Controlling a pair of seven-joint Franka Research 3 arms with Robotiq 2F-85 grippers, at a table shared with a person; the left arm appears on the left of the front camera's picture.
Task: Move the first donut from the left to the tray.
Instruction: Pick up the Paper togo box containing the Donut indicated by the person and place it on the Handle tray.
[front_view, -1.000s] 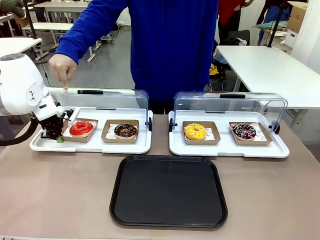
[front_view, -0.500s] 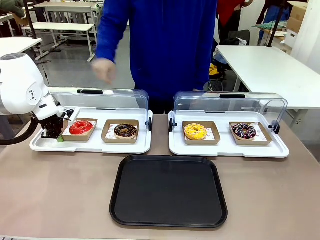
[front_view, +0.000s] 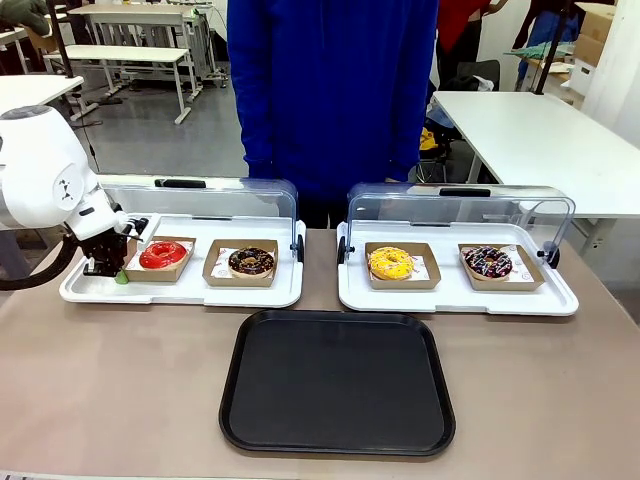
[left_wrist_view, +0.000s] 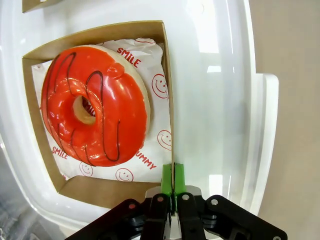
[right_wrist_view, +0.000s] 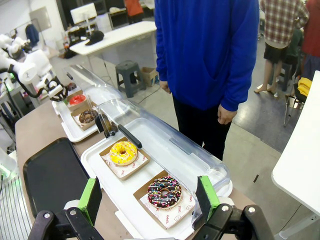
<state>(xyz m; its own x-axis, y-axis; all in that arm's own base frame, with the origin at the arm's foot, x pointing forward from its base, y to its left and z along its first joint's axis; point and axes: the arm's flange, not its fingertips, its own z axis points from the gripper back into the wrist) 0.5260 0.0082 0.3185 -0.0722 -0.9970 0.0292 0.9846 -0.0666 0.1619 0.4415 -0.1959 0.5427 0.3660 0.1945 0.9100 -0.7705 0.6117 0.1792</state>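
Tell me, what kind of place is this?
Probably a robotics lab staged as a bakery counter: white robot arm, glazed donuts in lidded white plastic display trays, and plain white work tables behind.

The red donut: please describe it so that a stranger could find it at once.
Find the left white tray with its clear lid raised. In its left brown cardboard boat lies the red donut, glossy with thin dark lines. Its neighbour, the chocolate donut, is dark brown.

Red-glazed donut (left_wrist_view: 95, 105) with dark drizzle lines beside the green-padded left claw (left_wrist_view: 172, 175); black tray (front_view: 338, 382); yellow donut (front_view: 390, 262); brown counter (front_view: 120, 380).
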